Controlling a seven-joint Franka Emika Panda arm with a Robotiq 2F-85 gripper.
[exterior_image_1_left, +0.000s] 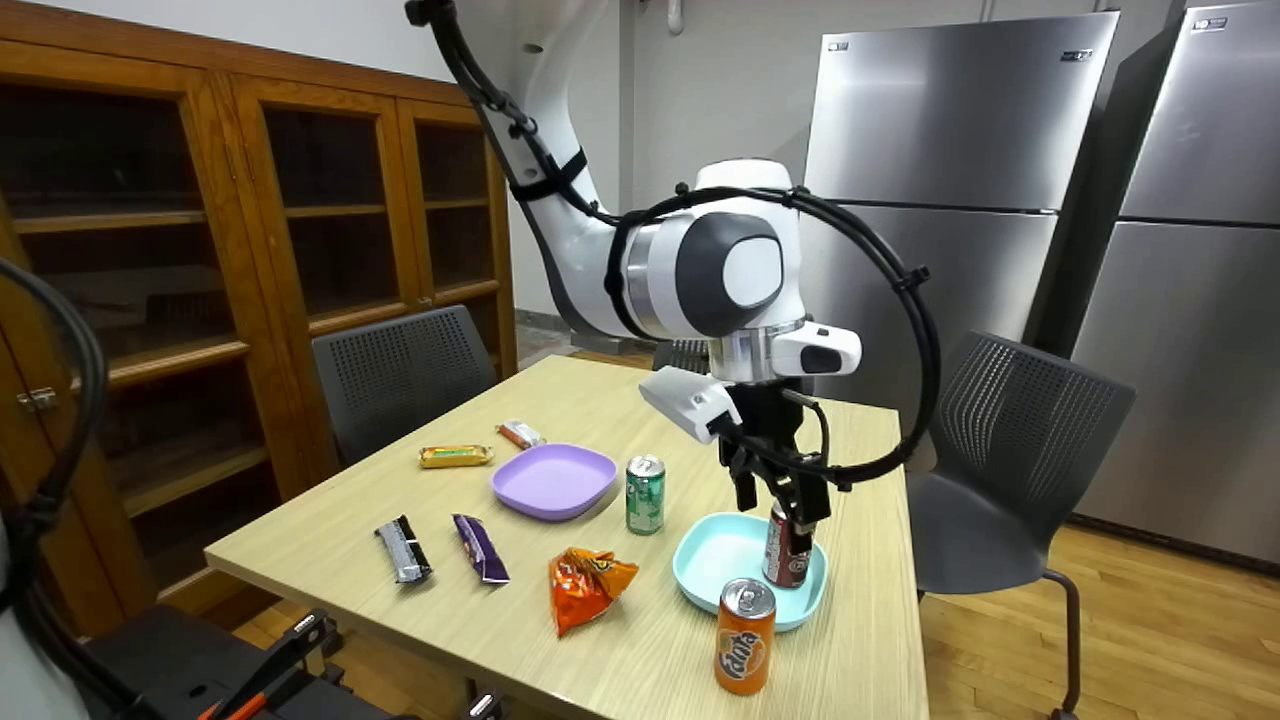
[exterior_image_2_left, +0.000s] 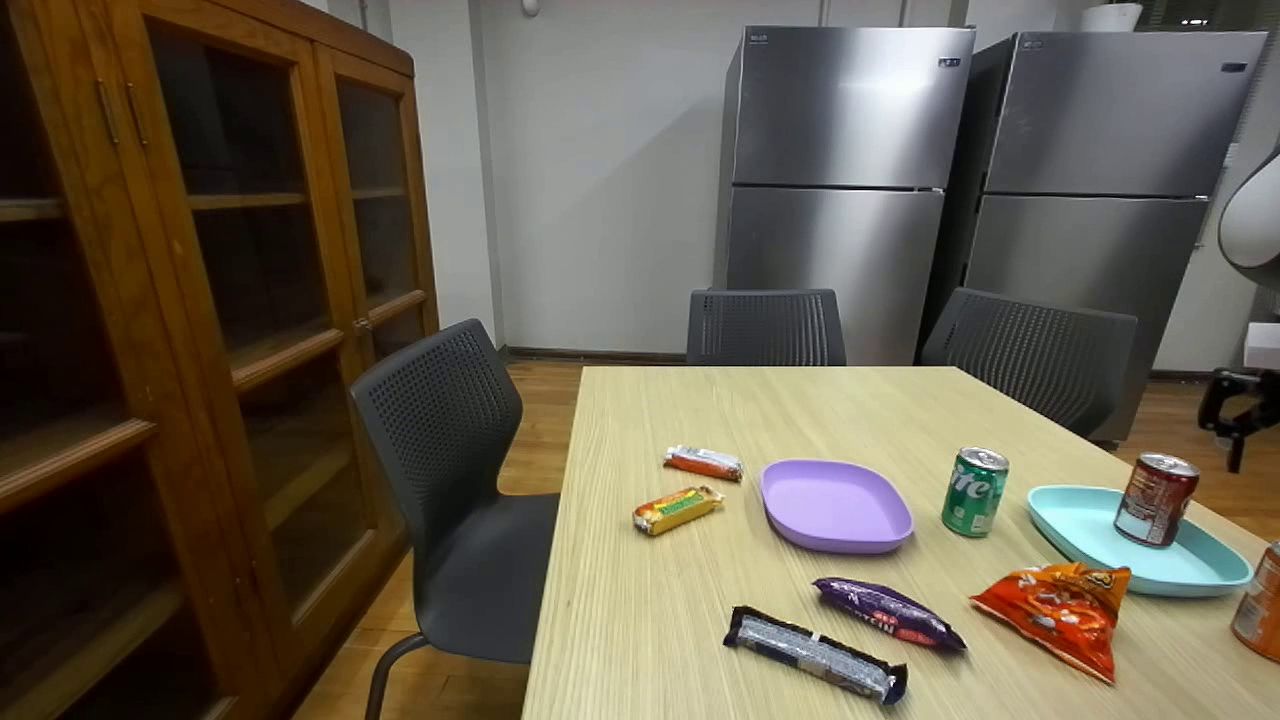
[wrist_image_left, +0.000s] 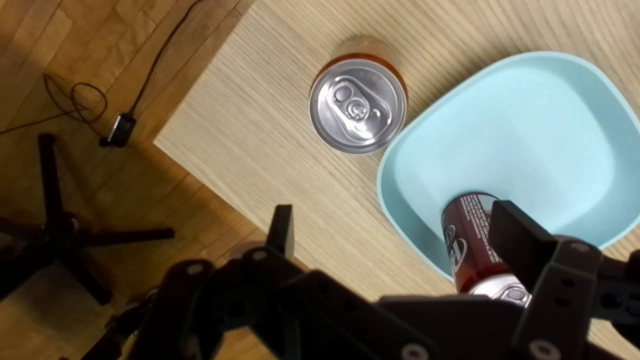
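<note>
Hanging wide-fingered by the maroon can (wrist_image_left: 467, 237) on the turquoise plate (wrist_image_left: 525, 130), the gripper (wrist_image_left: 394, 215) has 1 orange can (wrist_image_left: 357, 106) nearby.

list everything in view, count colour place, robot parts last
table: 1, pale wood, centre
purple plate: 1, purple, on table
light blue plate: 1, light blue, on table
dark red can: 1, dark red, on light blue plate
Sprite can: 1, green, between plates
Fanta can: 1, orange, beside light blue plate
snack bag: 1, orange, on table
wrapped bars: 4, yellow, purple, silver-red, silver-black, on table
chairs: 3, dark grey, around table
refrigerators: 2, silver, behind table
pot: 1, white, atop a refrigerator
cabinet: 1, brown, beside table
floor: 1, brown, under table
corded device: 1, black, floor
legged base: 1, black, floor
robot arm: 1, white, over table
tool: 1, black, open, near dark red can
</note>
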